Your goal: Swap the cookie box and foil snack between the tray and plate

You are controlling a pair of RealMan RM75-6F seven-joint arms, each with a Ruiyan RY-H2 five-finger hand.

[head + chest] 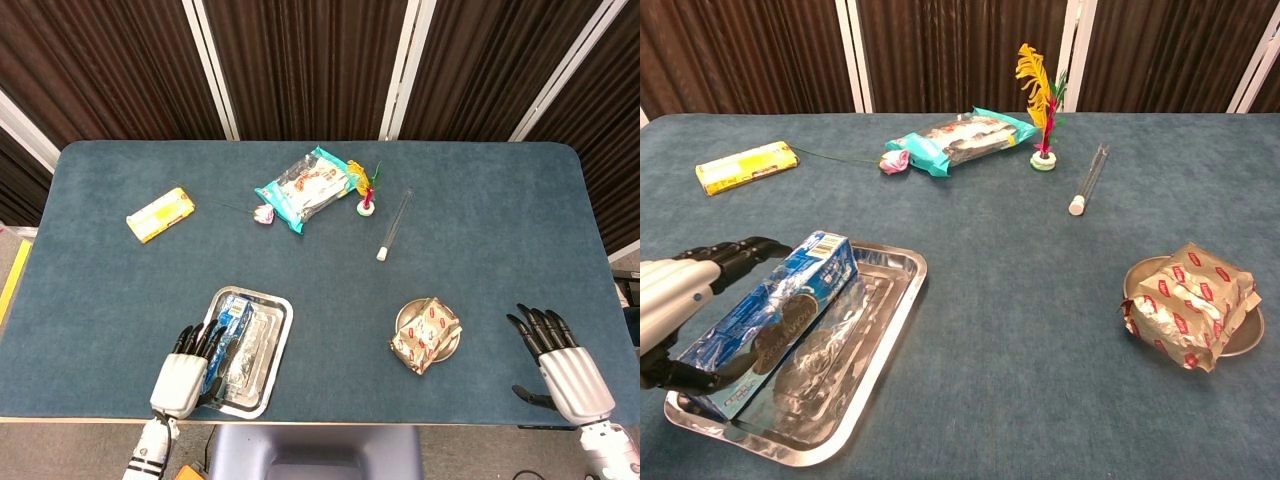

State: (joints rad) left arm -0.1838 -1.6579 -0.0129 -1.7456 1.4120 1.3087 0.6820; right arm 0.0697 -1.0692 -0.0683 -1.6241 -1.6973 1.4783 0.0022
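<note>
The blue cookie box (224, 330) (775, 315) lies lengthwise along the left side of the steel tray (270, 345) (875, 320). My left hand (186, 374) (678, 298) is at the box's near left end. Its fingers (740, 250) reach over the box's left edge and the thumb sits low by the near corner, without a firm grip showing. The foil snack (426, 335) (1191, 300) rests on the small round plate (455, 345) (1246, 345) at the right. My right hand (560, 365) hovers open near the table's front right corner, well right of the plate.
At the back lie a yellow packet (160, 214) (747, 166), a teal snack bag (303, 187) (960, 138), a small pink flower (262, 213), a feathered shuttlecock (366, 195) (1042, 100) and a clear tube (394, 225) (1088, 178). The front table edge runs just below both hands.
</note>
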